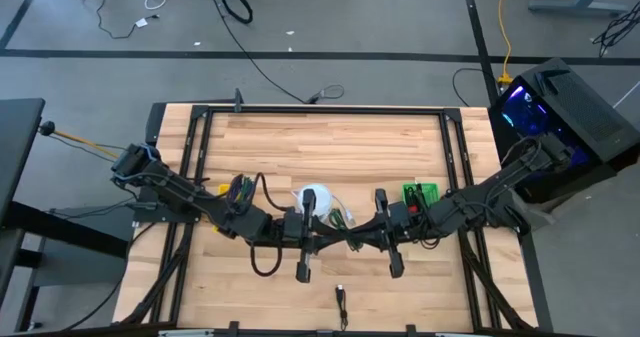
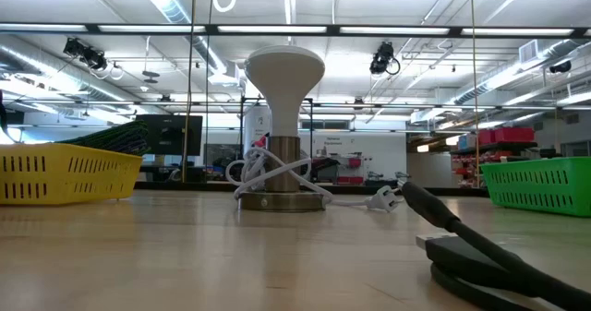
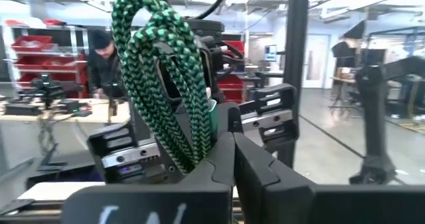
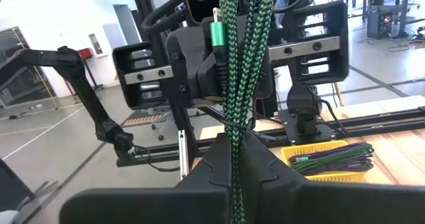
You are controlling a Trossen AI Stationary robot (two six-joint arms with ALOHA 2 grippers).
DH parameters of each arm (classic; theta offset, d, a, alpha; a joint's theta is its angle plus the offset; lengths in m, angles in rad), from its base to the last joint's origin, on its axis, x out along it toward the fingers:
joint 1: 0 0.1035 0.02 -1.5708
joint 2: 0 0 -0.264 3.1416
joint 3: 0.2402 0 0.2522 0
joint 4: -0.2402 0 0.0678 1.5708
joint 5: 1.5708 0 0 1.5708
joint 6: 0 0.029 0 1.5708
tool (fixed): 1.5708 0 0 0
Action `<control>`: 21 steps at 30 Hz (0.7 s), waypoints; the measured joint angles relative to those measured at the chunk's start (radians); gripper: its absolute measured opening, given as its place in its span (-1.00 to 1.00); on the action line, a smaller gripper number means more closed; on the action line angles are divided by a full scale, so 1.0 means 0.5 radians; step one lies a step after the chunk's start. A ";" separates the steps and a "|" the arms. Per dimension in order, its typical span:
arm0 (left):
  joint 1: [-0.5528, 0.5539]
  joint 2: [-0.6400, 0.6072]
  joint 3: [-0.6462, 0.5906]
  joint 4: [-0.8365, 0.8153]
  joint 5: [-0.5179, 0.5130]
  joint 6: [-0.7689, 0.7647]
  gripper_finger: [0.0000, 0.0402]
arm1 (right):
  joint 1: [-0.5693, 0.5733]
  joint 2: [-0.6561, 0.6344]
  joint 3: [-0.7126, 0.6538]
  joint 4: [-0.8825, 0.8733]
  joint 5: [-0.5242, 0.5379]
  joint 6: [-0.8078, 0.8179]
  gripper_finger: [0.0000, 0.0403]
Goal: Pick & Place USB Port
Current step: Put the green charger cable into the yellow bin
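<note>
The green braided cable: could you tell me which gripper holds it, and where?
Both: the left gripper and right gripper each pinch the green braided cable along its bundled loops.

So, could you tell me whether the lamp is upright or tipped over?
Upright: the lamp stands on its base, white shade on top, cord coiled around its stem.

Even, bright light falls from ceiling strip lights (image 2: 166,2) at twelve o'clock in the low view. The wooden table (image 1: 330,142) shows soft, faint shadows. Near objects blur: the black cable (image 2: 480,246) at four o'clock.
</note>
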 joint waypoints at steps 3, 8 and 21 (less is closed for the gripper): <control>-0.015 -0.002 0.000 -0.027 -0.075 0.008 -0.98 | -0.001 0.000 0.000 -0.010 0.003 0.001 -0.93; -0.074 -0.029 0.000 -0.135 -0.344 0.078 -0.99 | 0.001 0.001 -0.001 -0.042 -0.015 0.001 -0.67; -0.191 -0.177 0.001 -0.535 -0.642 -0.007 -1.00 | 0.009 0.001 -0.001 -0.085 -0.104 -0.048 -0.81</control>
